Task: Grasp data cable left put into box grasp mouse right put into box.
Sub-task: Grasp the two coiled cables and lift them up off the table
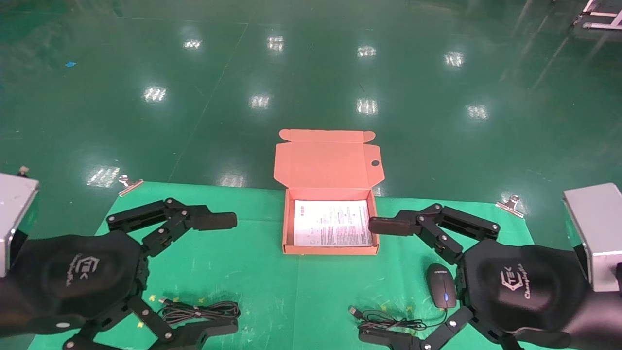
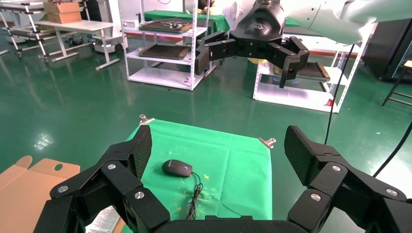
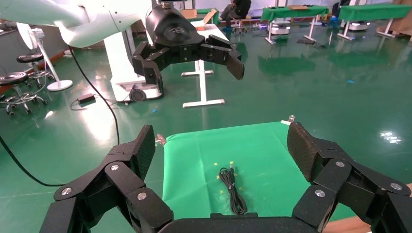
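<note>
Still untouched: cable and mouse outside the open box

Low on the robot's left side of the green surface [image 1: 252,272], the data cable [image 1: 201,310] lies as a flat looped bundle, its plug end pointing left. The left claw [image 1: 221,274] hovers over that side with its fingers spread wide and nothing between them; the cable sits far below the claw.

On the right, the mouse [image 1: 441,286] rests with its blue light showing and its thin cord [image 1: 388,319] trailing in loose loops to a USB plug. The right claw [image 1: 379,282] also stands wide and empty, the mouse far below it.

Between the two arms, the box [image 1: 330,250] sits at the surface's far middle, lid flap tilted back, a printed sheet [image 1: 332,222] lying flat inside.
</note>
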`<action>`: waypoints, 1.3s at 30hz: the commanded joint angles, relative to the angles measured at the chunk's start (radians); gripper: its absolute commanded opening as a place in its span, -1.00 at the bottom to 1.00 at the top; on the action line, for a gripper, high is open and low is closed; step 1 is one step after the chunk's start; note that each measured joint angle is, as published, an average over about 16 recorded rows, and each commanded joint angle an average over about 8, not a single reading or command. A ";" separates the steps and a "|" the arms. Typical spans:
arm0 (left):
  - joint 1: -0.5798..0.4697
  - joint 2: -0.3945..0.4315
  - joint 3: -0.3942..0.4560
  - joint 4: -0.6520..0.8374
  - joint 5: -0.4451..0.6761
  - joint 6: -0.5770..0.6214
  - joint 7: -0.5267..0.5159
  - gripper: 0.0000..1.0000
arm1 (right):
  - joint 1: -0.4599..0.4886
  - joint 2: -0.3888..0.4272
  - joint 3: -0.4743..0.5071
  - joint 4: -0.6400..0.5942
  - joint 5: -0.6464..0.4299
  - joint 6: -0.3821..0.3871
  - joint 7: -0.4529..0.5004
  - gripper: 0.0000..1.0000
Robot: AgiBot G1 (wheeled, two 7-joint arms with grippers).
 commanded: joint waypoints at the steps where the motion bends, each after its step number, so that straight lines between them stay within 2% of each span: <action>1: 0.003 0.001 -0.002 0.001 -0.005 -0.002 0.002 1.00 | -0.002 0.000 0.001 -0.001 0.004 0.000 0.002 1.00; 7: -0.051 0.008 0.030 0.005 0.060 0.015 -0.017 1.00 | 0.032 0.003 -0.012 0.011 -0.059 0.001 -0.024 1.00; 14: -0.208 0.049 0.133 0.054 0.218 0.068 -0.084 1.00 | 0.142 -0.011 -0.062 0.047 -0.254 -0.004 -0.108 1.00; 20: -0.360 0.089 0.269 0.073 0.377 0.091 -0.114 1.00 | 0.260 -0.051 -0.134 0.068 -0.474 -0.018 -0.215 1.00; 27: -0.505 0.156 0.487 0.104 0.565 0.095 -0.121 1.00 | 0.367 -0.118 -0.243 0.075 -0.717 -0.027 -0.337 1.00; 33: -0.591 0.225 0.658 0.155 0.739 0.081 -0.091 1.00 | 0.388 -0.169 -0.335 0.074 -0.887 -0.009 -0.394 1.00; 39: -0.612 0.289 0.747 0.206 0.891 0.034 -0.076 1.00 | 0.363 -0.217 -0.407 0.071 -1.051 0.046 -0.389 1.00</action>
